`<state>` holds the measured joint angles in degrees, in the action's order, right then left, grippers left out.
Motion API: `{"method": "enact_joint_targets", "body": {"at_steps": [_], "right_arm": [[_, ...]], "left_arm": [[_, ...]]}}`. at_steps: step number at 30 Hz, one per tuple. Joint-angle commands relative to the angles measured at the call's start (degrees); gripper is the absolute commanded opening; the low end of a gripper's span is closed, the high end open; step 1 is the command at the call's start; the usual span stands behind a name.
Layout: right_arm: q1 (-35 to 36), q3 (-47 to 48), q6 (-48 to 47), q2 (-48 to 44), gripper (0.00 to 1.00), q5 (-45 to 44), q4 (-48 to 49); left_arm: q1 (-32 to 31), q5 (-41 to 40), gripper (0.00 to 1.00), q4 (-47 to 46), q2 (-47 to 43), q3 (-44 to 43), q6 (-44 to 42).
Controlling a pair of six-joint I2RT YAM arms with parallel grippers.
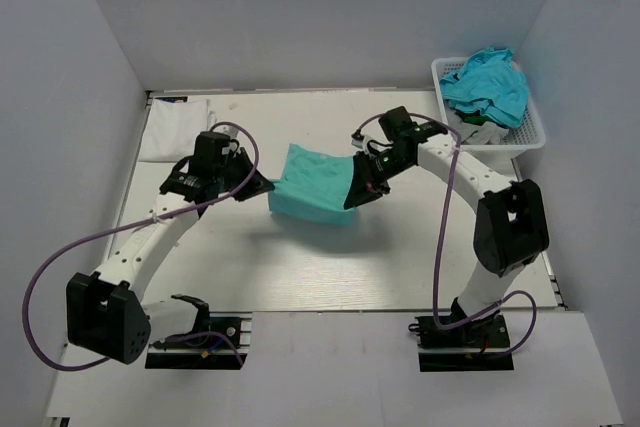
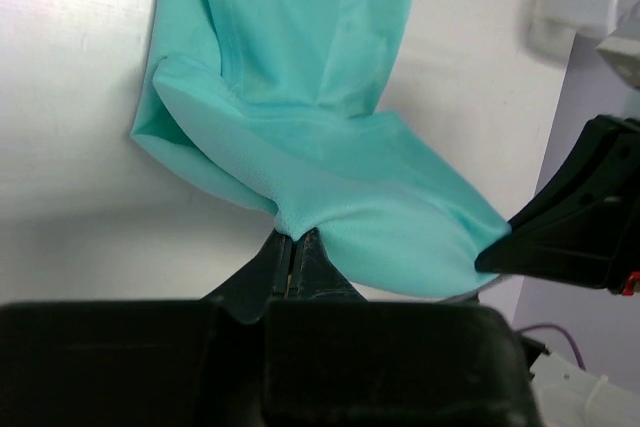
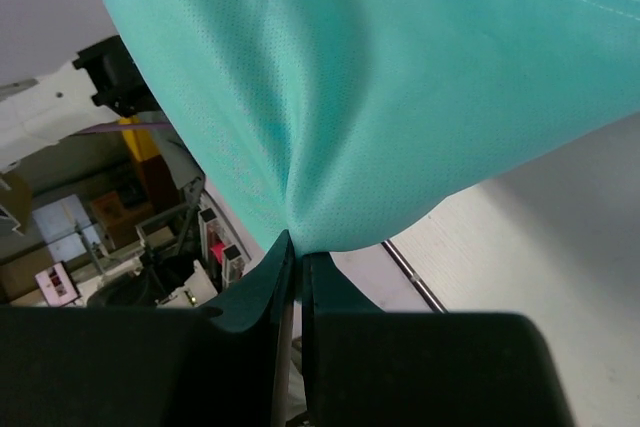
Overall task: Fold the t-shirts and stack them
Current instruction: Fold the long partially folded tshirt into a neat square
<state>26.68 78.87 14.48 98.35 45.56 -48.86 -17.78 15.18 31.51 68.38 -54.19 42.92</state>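
Observation:
A mint-green t-shirt hangs partly lifted between both arms over the middle of the table, its far part still resting on the tabletop. My left gripper is shut on its near left edge, and the cloth bunches into the closed tips. My right gripper is shut on the near right edge, with the fabric pinched at the tips. A folded white t-shirt lies at the far left. Turquoise-blue and grey shirts fill the basket.
The white lattice basket stands at the far right corner against the wall. Grey walls enclose the table on three sides. The arm bases sit at the near edge.

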Motion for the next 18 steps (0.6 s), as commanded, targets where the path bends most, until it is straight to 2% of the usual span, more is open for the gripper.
{"method": "enact_joint_targets", "body": {"at_steps": [1, 10, 15, 18], "right_arm": [[-1.62, 4.09, -1.39, 1.41, 0.03, 5.06, 0.78], [-5.40, 9.98, 0.19, 7.47, 0.03, 8.14, 1.75], [-7.51, 14.28, 2.13, 12.12, 0.04, 10.68, 5.09], [-9.00, 19.12, 2.83, 14.85, 0.04, 12.00, 4.13]], "left_arm": [[0.55, -5.77, 0.00, -4.34, 1.40, -3.73, 0.41], [0.55, -7.97, 0.00, -4.61, 14.41, -14.35, -1.34], [0.55, -8.50, 0.00, -8.65, 20.46, -19.36, -1.87], [1.08, -8.50, 0.00, -8.66, 28.10, -25.15, -2.39]]}}
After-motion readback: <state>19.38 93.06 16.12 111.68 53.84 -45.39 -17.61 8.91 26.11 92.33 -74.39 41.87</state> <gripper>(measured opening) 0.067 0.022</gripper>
